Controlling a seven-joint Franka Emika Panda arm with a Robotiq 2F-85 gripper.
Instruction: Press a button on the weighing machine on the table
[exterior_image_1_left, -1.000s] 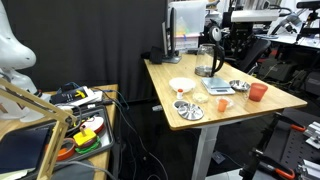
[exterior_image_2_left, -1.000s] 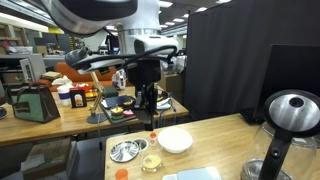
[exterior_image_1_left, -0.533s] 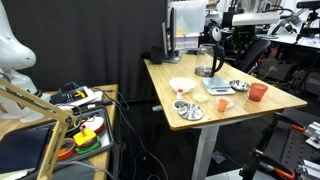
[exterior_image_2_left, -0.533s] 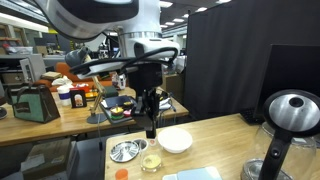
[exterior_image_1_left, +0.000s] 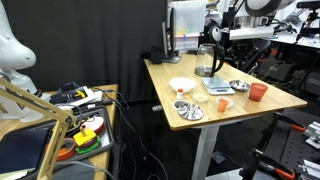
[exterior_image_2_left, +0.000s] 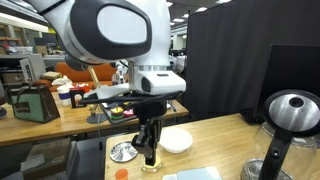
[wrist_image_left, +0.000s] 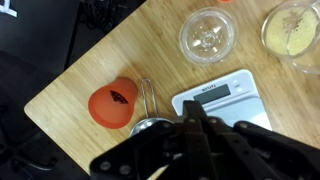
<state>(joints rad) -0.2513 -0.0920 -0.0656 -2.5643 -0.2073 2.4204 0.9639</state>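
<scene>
The weighing machine is a flat grey-silver slab with a small display. It lies on the light wooden table and fills the middle of the wrist view. It also shows in both exterior views. My gripper points down with its fingers together and empty, hovering over the near edge of the machine. In an exterior view the gripper hangs low over the table beside a white bowl. The fingertips do not touch the machine.
An orange cup and a handled metal dish sit just beside the machine. A glass bowl lies beyond it. A kettle and a round metal dish also stand on the table. A cluttered bench is lower.
The arm has shifted slightly sideways and come down; the gripper has dropped to low over the table near the weighing machine.
</scene>
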